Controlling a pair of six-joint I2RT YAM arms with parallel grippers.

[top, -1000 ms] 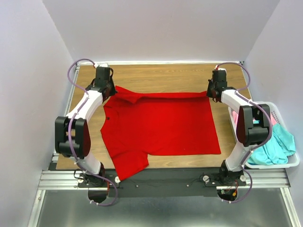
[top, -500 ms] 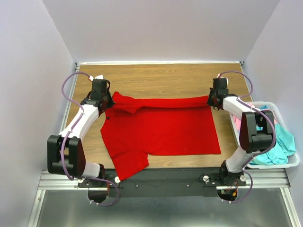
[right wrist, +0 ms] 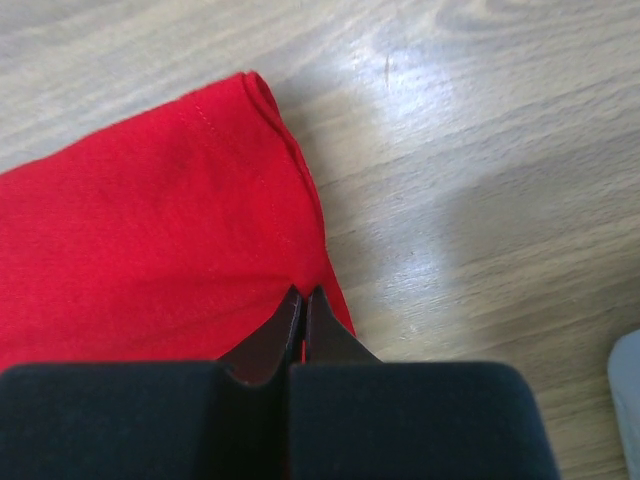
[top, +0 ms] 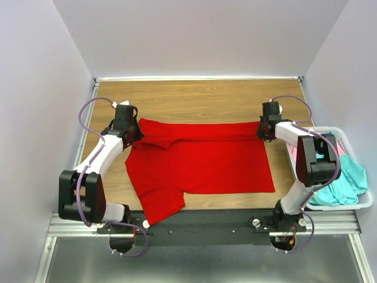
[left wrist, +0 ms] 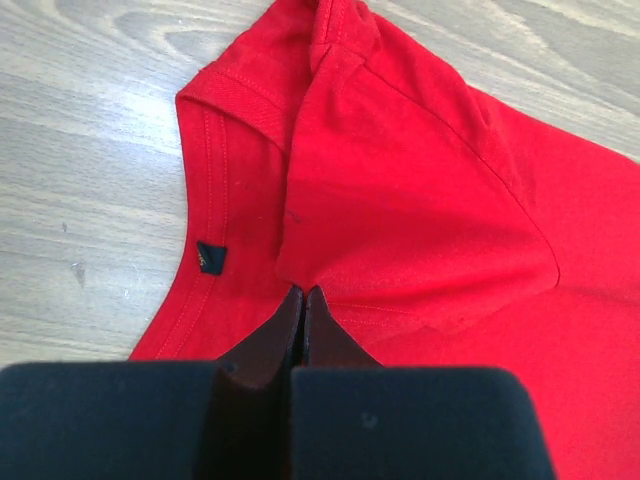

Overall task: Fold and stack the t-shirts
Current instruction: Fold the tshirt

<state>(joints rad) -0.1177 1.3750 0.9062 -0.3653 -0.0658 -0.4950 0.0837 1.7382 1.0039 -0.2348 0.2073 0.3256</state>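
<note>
Red t-shirt (top: 200,159) apparently pinched at far edge by both end effectors (left wrist: 304,292) (right wrist: 303,292).

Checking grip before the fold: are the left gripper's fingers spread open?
No, the left gripper is shut, its fingertips pinching the red t-shirt.

The red t-shirt (top: 200,162) is spread mostly flat across the middle of the tabletop (top: 194,97), collar end to the left, hem to the right, with one short sleeve poking out at the near-left corner. Its far edge is turned over onto itself in a narrow strip, and up close there's a small dark tag (left wrist: 210,257) inside the neckline. A teal t-shirt (top: 347,180) sits crumpled in the basket (top: 359,203) off to the right.
</note>
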